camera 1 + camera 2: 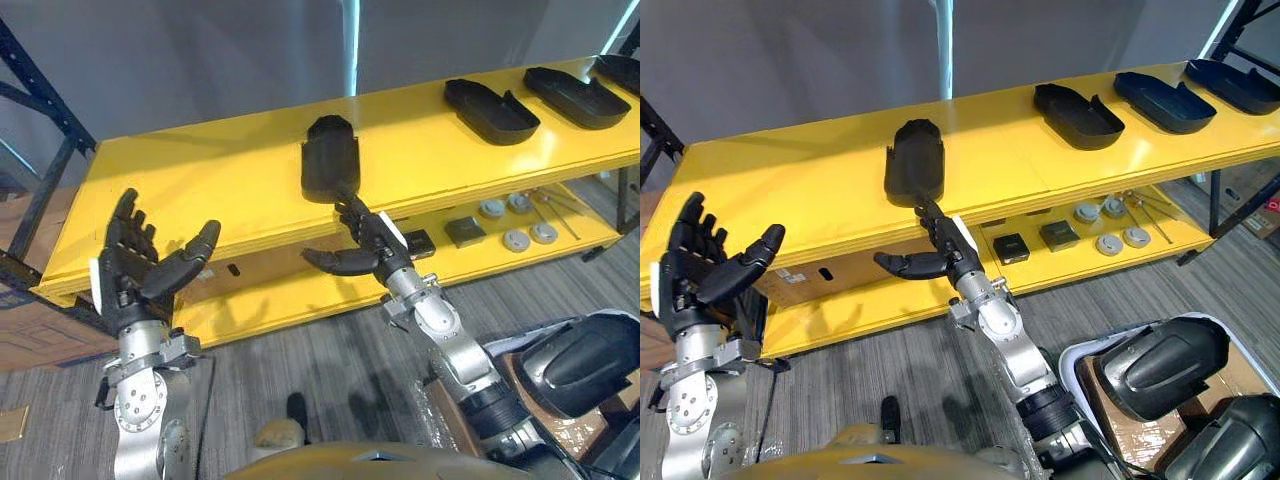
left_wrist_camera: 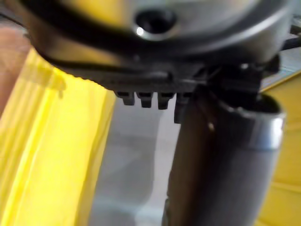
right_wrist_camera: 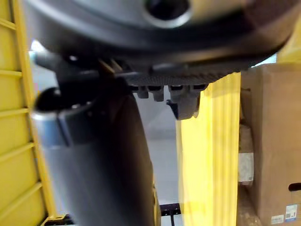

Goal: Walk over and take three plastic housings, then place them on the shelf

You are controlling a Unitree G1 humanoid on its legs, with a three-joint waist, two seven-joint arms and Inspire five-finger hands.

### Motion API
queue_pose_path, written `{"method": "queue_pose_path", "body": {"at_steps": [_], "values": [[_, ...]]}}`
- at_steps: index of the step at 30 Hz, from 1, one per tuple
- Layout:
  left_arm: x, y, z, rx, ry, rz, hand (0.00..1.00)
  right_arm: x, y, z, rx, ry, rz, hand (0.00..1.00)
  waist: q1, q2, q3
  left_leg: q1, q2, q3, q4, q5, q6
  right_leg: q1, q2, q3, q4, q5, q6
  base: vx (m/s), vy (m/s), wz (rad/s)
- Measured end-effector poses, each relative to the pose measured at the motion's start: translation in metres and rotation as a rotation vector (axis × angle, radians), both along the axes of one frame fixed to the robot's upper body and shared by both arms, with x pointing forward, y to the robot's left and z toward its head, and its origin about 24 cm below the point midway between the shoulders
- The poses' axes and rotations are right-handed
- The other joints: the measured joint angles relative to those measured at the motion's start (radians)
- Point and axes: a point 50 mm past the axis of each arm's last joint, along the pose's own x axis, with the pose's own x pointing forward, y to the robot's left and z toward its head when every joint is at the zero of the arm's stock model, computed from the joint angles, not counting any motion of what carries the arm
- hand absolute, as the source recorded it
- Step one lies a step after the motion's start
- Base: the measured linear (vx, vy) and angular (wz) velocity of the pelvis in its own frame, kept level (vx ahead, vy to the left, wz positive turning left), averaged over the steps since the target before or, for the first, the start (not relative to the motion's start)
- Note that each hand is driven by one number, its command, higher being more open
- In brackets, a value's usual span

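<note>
Four black plastic housings [image 1: 490, 108] lie on the top board of the yellow shelf [image 1: 200, 170]: one near the middle and three in a row towards the right end. Each is a long, shallow shell, rounded at one end; the three on the right lie hollow side up. The right hand [image 1: 372, 240], fingers straight and thumb spread, reaches its fingertips to the near end of the middle housing [image 1: 330, 150]. The left hand [image 1: 130, 265] is raised before the shelf's left part, fingers straight, holding nothing. On the lower board sit four grey discs [image 1: 516, 240] and two small black blocks [image 1: 465, 231].
</note>
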Motion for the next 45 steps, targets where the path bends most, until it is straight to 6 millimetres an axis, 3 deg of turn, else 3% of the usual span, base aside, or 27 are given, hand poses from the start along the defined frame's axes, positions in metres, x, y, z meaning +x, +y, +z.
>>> {"method": "queue_pose_path", "body": {"at_steps": [7,11,16,26,38,45], "values": [[0.001,-0.013,-0.005,-0.077,0.000,-0.057,1.00,0.026,-0.015,0.004,-0.013,-0.014,-0.151,1.00,0.018,0.004,0.003,-0.047,-0.003,-0.017,0.004,0.015,0.004,-0.055,-0.017,-0.009,0.062,-0.015,0.001,-0.01,0.001,0.08],[0.000,-0.013,-0.004,-0.110,-0.026,-0.055,1.00,0.041,-0.024,0.026,0.007,-0.097,-0.192,1.00,0.020,0.012,0.023,-0.049,-0.011,-0.024,0.004,0.017,0.005,-0.075,-0.038,-0.010,0.104,-0.039,0.004,-0.04,0.002,0.06],[0.002,-0.014,-0.001,-0.138,-0.061,-0.066,1.00,0.053,-0.018,0.052,0.023,-0.193,-0.165,1.00,0.019,0.024,0.057,-0.066,-0.013,-0.026,0.004,0.024,0.007,-0.108,-0.053,-0.007,0.145,-0.054,0.001,-0.02,0.000,0.00],[0.013,-0.020,0.002,-0.163,-0.097,-0.113,1.00,0.079,-0.023,0.086,-0.020,-0.279,-0.162,1.00,0.025,0.052,0.154,-0.097,-0.031,-0.036,0.005,0.046,0.024,-0.158,-0.086,-0.006,0.219,-0.073,0.009,-0.02,-0.007,0.04],[0.019,-0.028,0.000,-0.194,-0.099,-0.149,1.00,0.070,-0.012,0.111,-0.008,-0.416,-0.140,1.00,0.014,0.053,0.203,-0.099,-0.033,-0.026,0.005,0.041,0.018,-0.181,-0.091,0.012,0.237,-0.082,0.008,-0.01,-0.027,-0.03],[0.020,-0.029,0.000,-0.206,-0.093,-0.133,1.00,0.031,0.018,0.155,0.092,-0.640,0.052,1.00,0.000,0.052,0.203,-0.099,-0.033,-0.006,0.005,0.038,0.021,-0.191,-0.091,0.032,0.237,-0.082,0.010,0.02,-0.041,-0.08]]}}
